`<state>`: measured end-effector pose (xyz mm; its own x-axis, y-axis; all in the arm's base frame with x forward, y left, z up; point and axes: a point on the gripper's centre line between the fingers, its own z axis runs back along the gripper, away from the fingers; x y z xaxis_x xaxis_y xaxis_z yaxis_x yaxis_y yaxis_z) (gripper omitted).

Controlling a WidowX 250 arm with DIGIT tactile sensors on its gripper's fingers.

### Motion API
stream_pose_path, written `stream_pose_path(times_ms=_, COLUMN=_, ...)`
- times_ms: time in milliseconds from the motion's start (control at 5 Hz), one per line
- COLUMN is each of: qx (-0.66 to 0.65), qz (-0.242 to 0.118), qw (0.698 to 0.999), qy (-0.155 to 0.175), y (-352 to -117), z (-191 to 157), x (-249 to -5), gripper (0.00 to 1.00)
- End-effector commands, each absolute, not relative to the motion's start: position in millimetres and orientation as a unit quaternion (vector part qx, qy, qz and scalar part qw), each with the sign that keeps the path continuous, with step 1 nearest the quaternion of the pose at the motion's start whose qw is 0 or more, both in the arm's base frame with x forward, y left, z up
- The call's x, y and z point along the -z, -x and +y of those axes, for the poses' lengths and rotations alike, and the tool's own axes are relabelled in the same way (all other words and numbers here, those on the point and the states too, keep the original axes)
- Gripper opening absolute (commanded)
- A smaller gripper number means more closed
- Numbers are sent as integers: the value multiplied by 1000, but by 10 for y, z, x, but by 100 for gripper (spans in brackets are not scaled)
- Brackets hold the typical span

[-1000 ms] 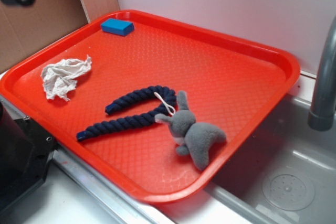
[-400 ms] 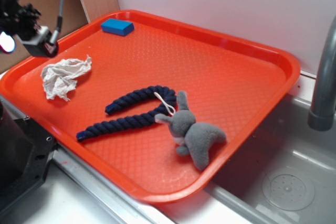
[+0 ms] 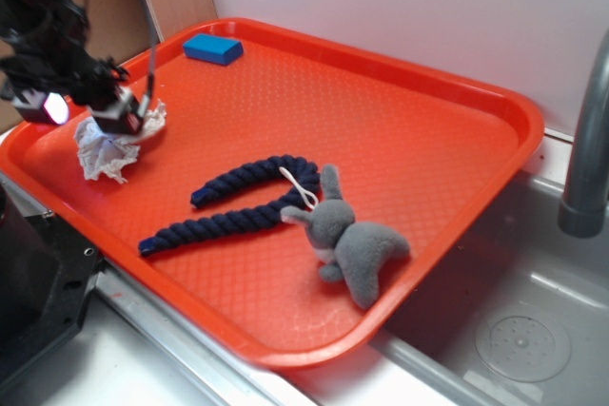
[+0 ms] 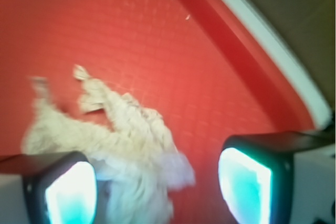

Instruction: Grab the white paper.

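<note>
A: Where are you working? What's the setup?

B: Red tray [image 3: 447,130] on a counter, w/ a steel sink [image 3: 523,330] to one side and cardboard behind. On the tray: a blue block [image 3: 212,48] at the far edge, a dark blue rope [image 3: 243,202] mid-tray, a grey plush toy [image 3: 354,244] right by the rope's bend. The white paper [image 3: 103,157] sits crumpled near the tray's corner, well apart from the rest.

A: And you?

B: A sec ago my claw [image 3: 95,121] was barely in view, up in the corner. Now it's down over the paper, covering its upper half in the outside view. So the approach is basically done.

A: Claw open or closed?

B: Wide. In the wrist view [image 4: 157,182] my two pads [image 4: 244,184] stand well apart, and the paper [image 4: 113,145] lies btw them, more toward one pad than centred. That view is blurry, so can't tell if I'm touching it yet.

A: What's left?

B: I judge: drop a touch more, maybe shift to centre the wad, then squeeze. It's soft and ragged, so a shallow pinch could catch only a loose edge. Nothing's held yet.
</note>
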<state>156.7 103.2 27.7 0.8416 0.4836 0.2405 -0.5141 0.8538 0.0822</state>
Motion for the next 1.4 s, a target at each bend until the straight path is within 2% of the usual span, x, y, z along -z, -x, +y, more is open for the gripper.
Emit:
stream_pose_path(times_ms=0, qx=-183, qz=-128, qw=973, qy=51, y=-1831, z=1024, x=-202, gripper=0)
stream_pose_path(times_ms=200, qx=-188, qz=-128, qw=973, qy=38, y=-1862, z=1033, x=-183, gripper=0)
stream_pose_path(times_ms=400, qx=-179, qz=-120, qw=976, qy=11, y=-1840, z=1002, x=-264, gripper=0)
stream_pose_path(times_ms=600, qx=-153, qz=-90, qw=983, qy=-43, y=-1903, z=939, x=-550, gripper=0)
stream_pose_path(times_ms=800, qx=-144, qz=-78, qw=984, qy=-64, y=-1956, z=799, x=-865, gripper=0)
stream_pose_path(times_ms=1000, qx=-136, qz=-66, qw=987, qy=-57, y=-1913, z=527, x=-1225, gripper=0)
stream_pose_path(times_ms=1200, qx=-128, qz=-67, qw=989, qy=-29, y=-1840, z=268, x=-1593, gripper=0)
